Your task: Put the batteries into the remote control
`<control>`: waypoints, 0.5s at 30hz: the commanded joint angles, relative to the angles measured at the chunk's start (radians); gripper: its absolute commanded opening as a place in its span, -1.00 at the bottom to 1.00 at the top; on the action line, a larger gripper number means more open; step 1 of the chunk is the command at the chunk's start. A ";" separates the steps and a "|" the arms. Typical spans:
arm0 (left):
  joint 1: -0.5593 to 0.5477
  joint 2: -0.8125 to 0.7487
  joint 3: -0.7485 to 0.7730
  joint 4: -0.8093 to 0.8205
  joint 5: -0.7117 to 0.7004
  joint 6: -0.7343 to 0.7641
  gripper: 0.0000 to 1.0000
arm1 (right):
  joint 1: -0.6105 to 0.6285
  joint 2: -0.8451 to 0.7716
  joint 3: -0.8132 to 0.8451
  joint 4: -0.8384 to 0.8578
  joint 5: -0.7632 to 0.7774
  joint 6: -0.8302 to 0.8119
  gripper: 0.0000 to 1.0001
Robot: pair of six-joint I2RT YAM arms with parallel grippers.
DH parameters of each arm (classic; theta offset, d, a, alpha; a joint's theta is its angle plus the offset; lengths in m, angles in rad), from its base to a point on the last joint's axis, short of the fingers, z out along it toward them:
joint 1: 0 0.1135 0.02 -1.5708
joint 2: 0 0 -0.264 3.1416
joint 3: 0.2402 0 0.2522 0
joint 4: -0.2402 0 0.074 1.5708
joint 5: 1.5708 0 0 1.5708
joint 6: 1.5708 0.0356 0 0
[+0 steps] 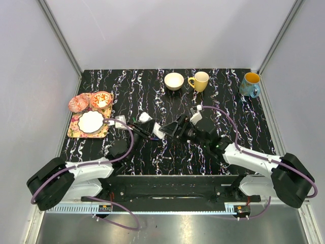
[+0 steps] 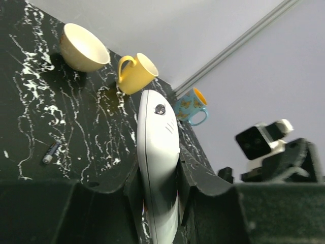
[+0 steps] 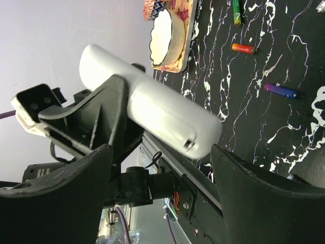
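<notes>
left gripper [image 2: 158, 179] holds the remote control [image 2: 157, 137] above the table; right gripper [image 3: 160, 157] stands spread at its free end.
black marbled table [image 1: 152, 91] carries all items. left fingers are clamped tight on the white remote's lower body, lifting it off the surface at mid-table. right fingers [image 3: 264, 198] are wide apart, either side of the remote's rounded end, with no contact seen. a patterned tray [image 1: 76, 134] with a white plate [image 1: 90, 122] sits at the left edge. blue mug [image 1: 250, 85], yellow mug [image 1: 199, 81] and cream bowl [image 1: 174, 81] stand along the far edge. batteries lie loose on the table: blue-purple [image 3: 280, 91], red-orange [image 3: 242, 48], green [image 3: 236, 12].
</notes>
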 commanded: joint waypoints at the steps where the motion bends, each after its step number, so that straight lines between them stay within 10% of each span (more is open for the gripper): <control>1: -0.003 0.067 0.036 0.157 -0.074 0.048 -1.00 | -0.007 -0.075 -0.004 -0.046 0.004 -0.041 0.68; 15: -0.006 0.136 0.072 0.203 -0.026 0.025 -1.00 | -0.009 -0.050 0.014 -0.062 -0.014 -0.055 0.67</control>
